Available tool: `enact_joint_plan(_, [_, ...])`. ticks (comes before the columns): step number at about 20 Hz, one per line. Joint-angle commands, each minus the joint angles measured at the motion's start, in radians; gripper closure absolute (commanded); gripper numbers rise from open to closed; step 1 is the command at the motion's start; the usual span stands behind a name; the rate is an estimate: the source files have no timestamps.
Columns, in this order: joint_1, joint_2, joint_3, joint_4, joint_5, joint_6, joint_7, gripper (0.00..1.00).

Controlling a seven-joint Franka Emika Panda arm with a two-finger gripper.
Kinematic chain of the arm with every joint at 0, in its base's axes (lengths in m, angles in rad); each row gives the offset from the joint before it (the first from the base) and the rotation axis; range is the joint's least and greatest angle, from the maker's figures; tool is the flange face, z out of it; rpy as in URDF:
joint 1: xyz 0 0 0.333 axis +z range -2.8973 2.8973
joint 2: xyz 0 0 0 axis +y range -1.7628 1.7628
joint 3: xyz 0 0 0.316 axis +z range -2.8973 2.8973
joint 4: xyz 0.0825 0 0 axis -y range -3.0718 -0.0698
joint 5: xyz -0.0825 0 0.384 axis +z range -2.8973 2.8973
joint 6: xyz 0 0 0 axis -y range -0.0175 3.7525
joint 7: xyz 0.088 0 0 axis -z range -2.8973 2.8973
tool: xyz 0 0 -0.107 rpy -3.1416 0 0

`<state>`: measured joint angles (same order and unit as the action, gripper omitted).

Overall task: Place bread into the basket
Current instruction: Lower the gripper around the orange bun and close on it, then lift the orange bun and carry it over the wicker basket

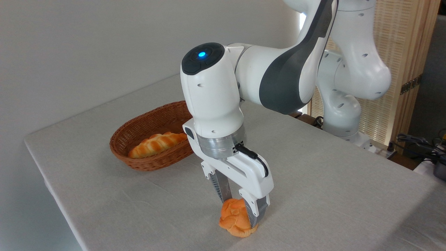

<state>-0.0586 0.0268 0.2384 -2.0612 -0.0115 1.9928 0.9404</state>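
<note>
Bread means two things on this cloth-covered surface (331, 181). Farthest left sits the oval wicker basket (139, 130), and inside it a long golden braided loaf (156, 144) lies against the near wall. Right of that, toward the front edge, the small orange knotted bun (236, 219) rests on the cloth, well apart from the basket. The tool (241, 208) points down over the bun with its two ribbed fingers (221, 186) set one on each side, straddling the bun, still fully open and only starting to close. The bun's base touches the surface. Further right, the white Franka arm (278, 76) runs back to its base at the far edge.
</note>
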Motion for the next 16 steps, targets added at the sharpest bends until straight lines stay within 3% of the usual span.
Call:
enact_joint_plan(1, [0.000,-0.001,0.001,-0.007,-0.004,0.026,0.018,0.68])
enact_joint_plan(7, [-0.001,-0.002,-0.001,0.012,-0.004,0.014,0.023,0.68])
enact_joint_plan(9, [-0.004,-0.011,-0.011,0.065,-0.016,-0.063,0.017,0.67])
enact_joint_plan(13, [-0.007,0.016,-0.137,0.272,-0.015,-0.339,-0.066,0.65])
enact_joint_plan(16, [-0.009,-0.013,-0.262,0.283,-0.007,-0.348,-0.175,0.65])
